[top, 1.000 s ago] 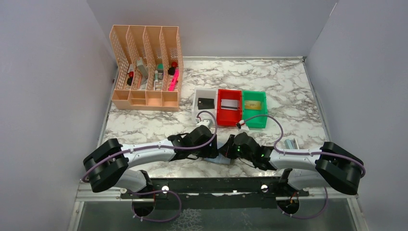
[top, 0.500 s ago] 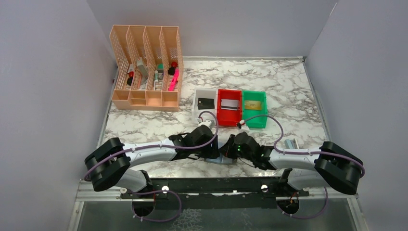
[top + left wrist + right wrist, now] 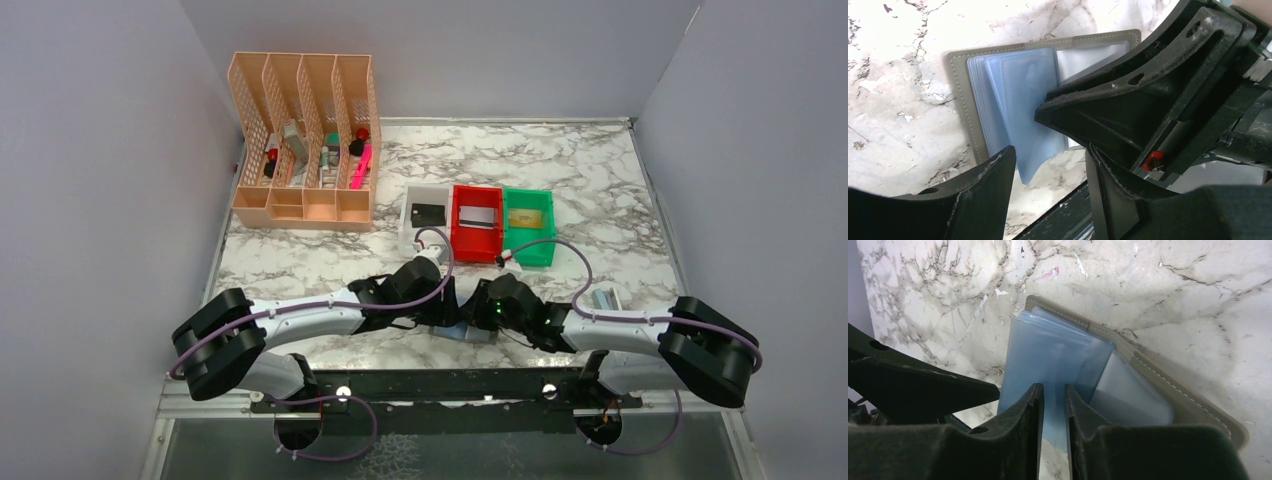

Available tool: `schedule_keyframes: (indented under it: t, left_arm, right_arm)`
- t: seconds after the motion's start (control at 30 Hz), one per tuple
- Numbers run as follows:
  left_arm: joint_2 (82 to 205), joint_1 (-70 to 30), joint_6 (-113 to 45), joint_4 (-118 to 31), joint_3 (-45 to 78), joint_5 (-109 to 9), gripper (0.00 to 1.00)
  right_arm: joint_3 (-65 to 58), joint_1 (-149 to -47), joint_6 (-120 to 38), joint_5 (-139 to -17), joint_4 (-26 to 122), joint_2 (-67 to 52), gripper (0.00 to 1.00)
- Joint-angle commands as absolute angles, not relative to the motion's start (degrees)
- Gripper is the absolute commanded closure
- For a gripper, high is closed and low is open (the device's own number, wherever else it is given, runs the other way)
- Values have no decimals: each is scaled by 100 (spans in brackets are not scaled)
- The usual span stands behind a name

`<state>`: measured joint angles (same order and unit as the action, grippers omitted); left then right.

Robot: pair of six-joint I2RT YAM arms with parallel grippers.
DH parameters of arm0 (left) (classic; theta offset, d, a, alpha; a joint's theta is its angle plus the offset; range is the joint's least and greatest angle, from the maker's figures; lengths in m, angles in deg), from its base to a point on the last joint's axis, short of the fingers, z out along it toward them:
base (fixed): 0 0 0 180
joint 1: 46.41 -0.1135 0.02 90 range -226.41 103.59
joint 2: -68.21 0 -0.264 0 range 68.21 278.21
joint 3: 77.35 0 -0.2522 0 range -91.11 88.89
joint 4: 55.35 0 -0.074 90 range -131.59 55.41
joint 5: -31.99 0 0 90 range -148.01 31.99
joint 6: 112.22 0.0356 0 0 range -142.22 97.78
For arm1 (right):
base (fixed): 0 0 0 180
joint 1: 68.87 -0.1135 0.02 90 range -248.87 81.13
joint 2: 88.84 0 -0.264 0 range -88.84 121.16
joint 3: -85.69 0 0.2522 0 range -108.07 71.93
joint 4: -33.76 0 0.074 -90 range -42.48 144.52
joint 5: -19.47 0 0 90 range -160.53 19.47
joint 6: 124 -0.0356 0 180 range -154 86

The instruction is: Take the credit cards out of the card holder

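The card holder (image 3: pixel 470 332) lies open on the marble near the front edge, grey rim (image 3: pixel 960 100) down and light-blue pockets (image 3: pixel 1048 355) fanned up. My left gripper (image 3: pixel 443 316) hovers at its left side, open, with only marble and a pocket tip between the fingers (image 3: pixel 1050 167). My right gripper (image 3: pixel 479 318) comes in from the right, its jaws a narrow slit apart over the pockets (image 3: pixel 1053 400); nothing looks pinched. A black credit card (image 3: pixel 427 213), a silvery one (image 3: pixel 480 216) and a gold one (image 3: pixel 527 217) lie in the bins behind.
White bin (image 3: pixel 408 222), red bin (image 3: pixel 458 238) and green bin (image 3: pixel 531 256) stand in a row mid-table. A peach mesh organizer (image 3: pixel 305 200) with pens sits back left. A small pale object (image 3: pixel 604 297) lies by the right arm. The black front rail (image 3: pixel 440 385) is close.
The right gripper's jaws have parted from fully shut to a narrow gap. The left gripper's jaws have narrowed a little. Both wrists have shifted slightly over the card holder.
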<state>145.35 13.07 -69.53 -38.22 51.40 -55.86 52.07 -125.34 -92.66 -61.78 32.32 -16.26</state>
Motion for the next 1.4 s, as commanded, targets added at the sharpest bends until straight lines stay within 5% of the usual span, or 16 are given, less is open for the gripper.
schedule_keyframes:
  t: [0.0,0.37,0.63,1.37]
  left_arm:
    - [14510,1289,-6975,-4202,5093,-5366,43]
    - [14701,1291,-6986,-4494,5071,-5134,43]
    - [14902,1291,-6983,-4839,5000,-4809,44]
    - [15977,1308,-7017,-5821,4501,-3782,43]
  right_arm:
    - [5125,-12520,-9353,-6064,3731,-2034,71]
    - [4816,-12521,-10025,-5016,5894,-2770,66]
    - [4696,-12521,-10803,-4260,7319,-2618,77]
    - [6037,-12485,-11703,-4846,5893,-3137,84]
